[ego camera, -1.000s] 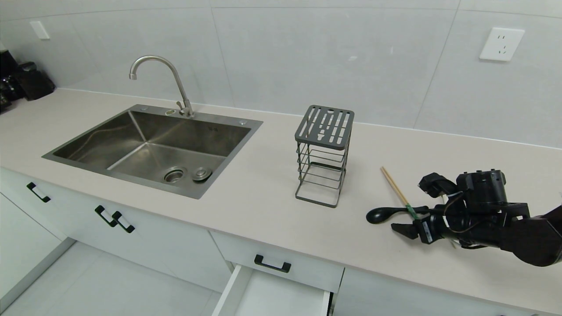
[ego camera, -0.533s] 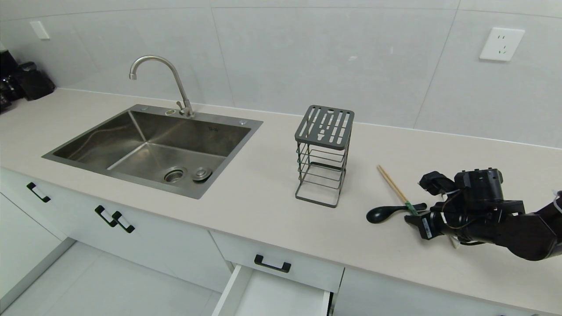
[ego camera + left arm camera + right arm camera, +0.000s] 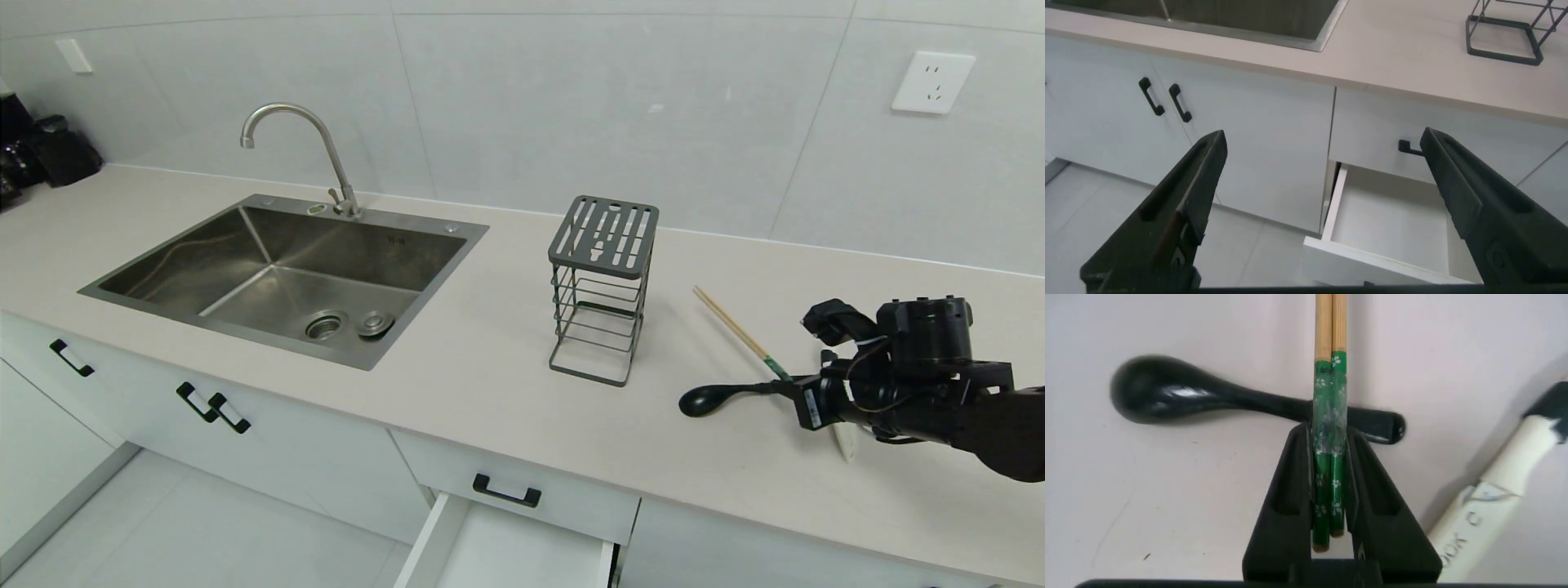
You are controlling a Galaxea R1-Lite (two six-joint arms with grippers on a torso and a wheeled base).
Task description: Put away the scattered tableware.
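A pair of wooden chopsticks [image 3: 735,328] with green-wrapped ends [image 3: 1328,400] is pinched in my right gripper [image 3: 796,390], which is shut on that green end [image 3: 1328,437]. Their bare tips point toward the dark wire utensil rack [image 3: 604,286], which stands upright on the counter. A black spoon [image 3: 704,399] lies on the counter just under the chopsticks [image 3: 1184,388], its handle running beneath the gripper. A white utensil [image 3: 845,441] lies beside it [image 3: 1503,498]. My left gripper [image 3: 1323,139] hangs open in front of the cabinets, holding nothing.
A steel sink [image 3: 286,278] with a faucet [image 3: 326,155] is set in the counter at the left. A drawer [image 3: 506,555] below the counter's front edge stands pulled out [image 3: 1396,229]. Bare counter [image 3: 490,359] lies between sink and rack.
My right gripper went from open around the chopsticks to shut on them. It then shifted right and the chopsticks' far tips rose. The black spoon stayed in place.
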